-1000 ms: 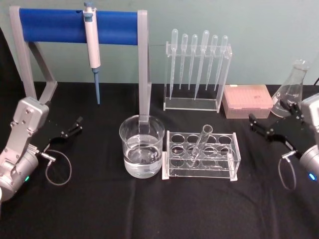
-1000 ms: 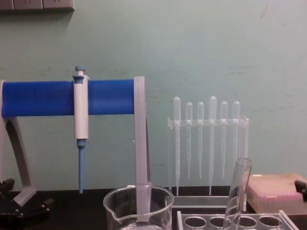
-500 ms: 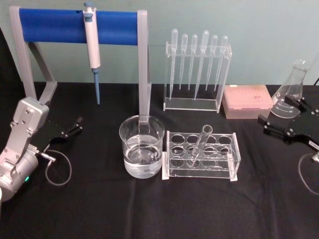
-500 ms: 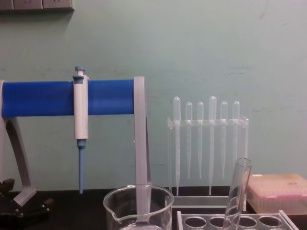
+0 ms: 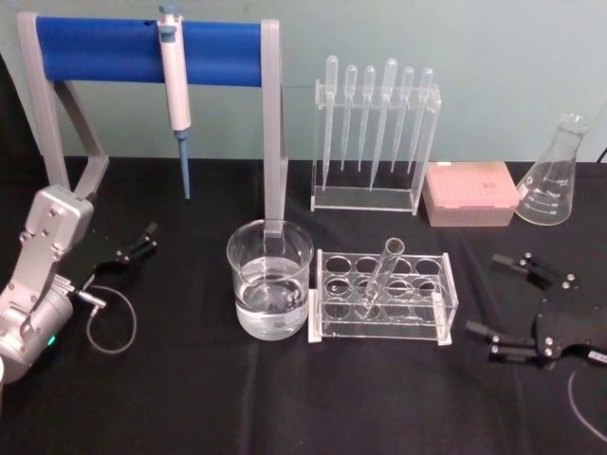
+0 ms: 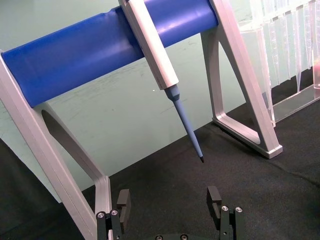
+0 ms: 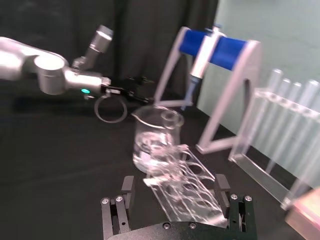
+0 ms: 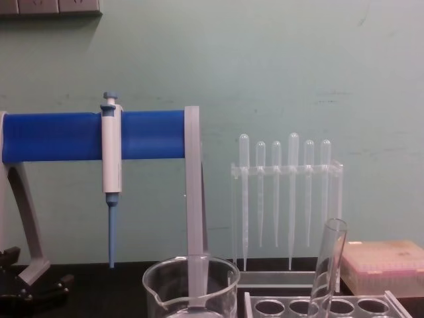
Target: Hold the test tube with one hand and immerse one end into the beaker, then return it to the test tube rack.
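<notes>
The test tube (image 5: pixel 379 275) is a clear glass tube leaning in the clear tube rack (image 5: pixel 384 327) at the table's middle; its top shows in the chest view (image 8: pixel 329 262). The beaker (image 5: pixel 270 284) stands just left of the rack, part filled with clear liquid, and shows in the chest view (image 8: pixel 192 285) and right wrist view (image 7: pixel 156 134). My right gripper (image 5: pixel 484 296) hangs open low over the table, right of the rack, fingers toward it, empty (image 7: pixel 175 187). My left gripper (image 5: pixel 138 244) rests open at the left, empty (image 6: pixel 169 200).
A blue-barred stand (image 5: pixel 152 49) holding a white-and-blue micropipette (image 5: pixel 175 85) is at the back left. Behind the tube rack are a rack of plastic pipettes (image 5: pixel 375 133), a pink tip box (image 5: pixel 469 192) and a conical flask (image 5: pixel 552 180). Black cloth covers the table.
My right gripper has swung from beside the flask at the far right down toward the table's front, closer to the tube rack. The left arm, tube and beaker have stayed put.
</notes>
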{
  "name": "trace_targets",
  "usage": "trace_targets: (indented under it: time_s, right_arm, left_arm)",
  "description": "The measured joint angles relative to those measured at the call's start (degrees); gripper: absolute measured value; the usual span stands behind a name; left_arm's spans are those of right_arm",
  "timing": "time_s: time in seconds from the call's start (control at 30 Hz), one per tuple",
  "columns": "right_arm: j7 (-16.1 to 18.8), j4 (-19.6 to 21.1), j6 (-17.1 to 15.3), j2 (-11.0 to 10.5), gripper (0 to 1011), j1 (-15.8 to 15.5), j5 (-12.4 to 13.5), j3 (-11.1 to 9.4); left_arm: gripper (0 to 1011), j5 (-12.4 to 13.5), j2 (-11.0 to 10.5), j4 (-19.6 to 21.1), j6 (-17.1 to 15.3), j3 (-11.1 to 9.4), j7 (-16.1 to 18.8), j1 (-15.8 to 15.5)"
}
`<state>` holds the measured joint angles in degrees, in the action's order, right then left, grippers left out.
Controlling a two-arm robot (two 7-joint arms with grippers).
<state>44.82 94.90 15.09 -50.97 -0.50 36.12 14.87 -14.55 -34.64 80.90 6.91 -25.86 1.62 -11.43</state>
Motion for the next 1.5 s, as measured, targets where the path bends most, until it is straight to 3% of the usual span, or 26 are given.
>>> trace_targets:
  time_s: [0.17,0.3,0.7,1.2,1.5]
  right_arm:
    - [1.3,0.6,0.3,1.5,1002,0.8,-0.8,1.0]
    - [1.0,0.6,-1.3,3.6,1002,2.8,-2.8,2.7]
    - [-5.1,-1.0,-8.9,9.4,1002,8.3,-7.0,7.0]
    - [-10.4,-1.1,-13.9,13.8,1002,10.6,-9.4,9.2]
    - [-11.8,-1.1,-15.0,15.0,1002,10.9,-9.5,9.2]
  left_arm:
    - [1000,0.0,0.0,0.0,0.0,0.0,0.0,0.0]
    - [1000,0.0,0.0,0.0,0.0,0.0,0.0,0.0]
    - [1000,0.0,0.0,0.0,0.0,0.0,0.0,0.0]
    - [1000,0.0,0.0,0.0,0.0,0.0,0.0,0.0]
    - [1000,0.0,0.0,0.0,0.0,0.0,0.0,0.0]
